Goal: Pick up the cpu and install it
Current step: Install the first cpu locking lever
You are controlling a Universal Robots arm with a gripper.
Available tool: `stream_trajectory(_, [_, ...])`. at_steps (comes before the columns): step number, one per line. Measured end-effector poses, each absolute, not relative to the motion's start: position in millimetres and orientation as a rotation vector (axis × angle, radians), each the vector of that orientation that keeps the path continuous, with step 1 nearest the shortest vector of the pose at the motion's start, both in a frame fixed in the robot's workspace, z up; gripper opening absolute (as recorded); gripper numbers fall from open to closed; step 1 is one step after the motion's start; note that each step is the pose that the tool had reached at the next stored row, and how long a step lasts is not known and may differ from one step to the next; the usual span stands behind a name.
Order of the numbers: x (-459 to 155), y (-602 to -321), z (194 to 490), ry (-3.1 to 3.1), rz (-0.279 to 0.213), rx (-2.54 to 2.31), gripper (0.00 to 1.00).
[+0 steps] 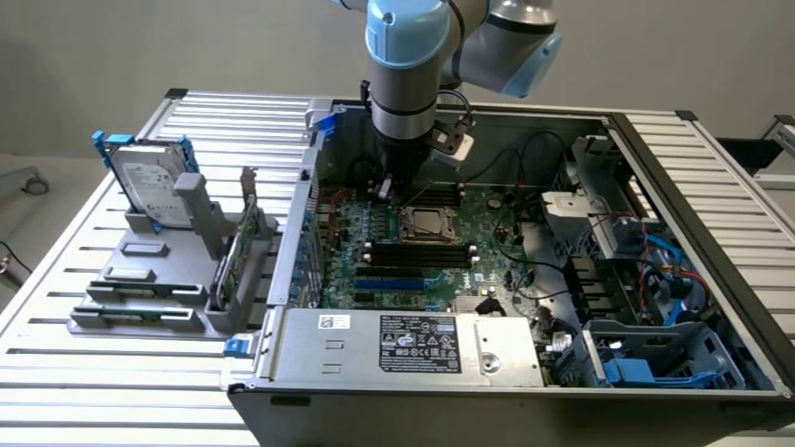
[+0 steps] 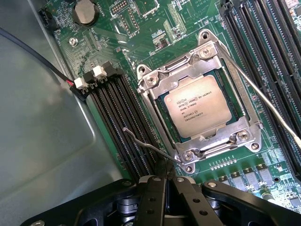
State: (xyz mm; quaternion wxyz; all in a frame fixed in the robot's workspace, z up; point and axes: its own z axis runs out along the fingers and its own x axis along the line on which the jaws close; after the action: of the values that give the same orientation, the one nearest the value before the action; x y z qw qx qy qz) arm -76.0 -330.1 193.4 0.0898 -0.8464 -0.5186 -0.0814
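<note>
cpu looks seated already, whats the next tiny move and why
Probably lift the shut gripper straight up a little. The cpu already lies flat in the socket frame, the fingers hold nothing, and their tips sit right by the thin lever wire.

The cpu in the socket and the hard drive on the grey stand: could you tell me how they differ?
The cpu is a small square chip; the hard drive is a larger rectangle. The cpu lies flat inside the computer case, under a metal socket frame; the hard drive stands upright outside it, on a grey stand, with blue brackets. Both have silver-grey tops bearing print.
</note>
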Motion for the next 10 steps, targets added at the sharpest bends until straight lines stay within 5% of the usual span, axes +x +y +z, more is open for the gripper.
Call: stream_trajectory(10, [-76.0,-330.1,193.4,-1.542,-0.242,-2.517,0.11])
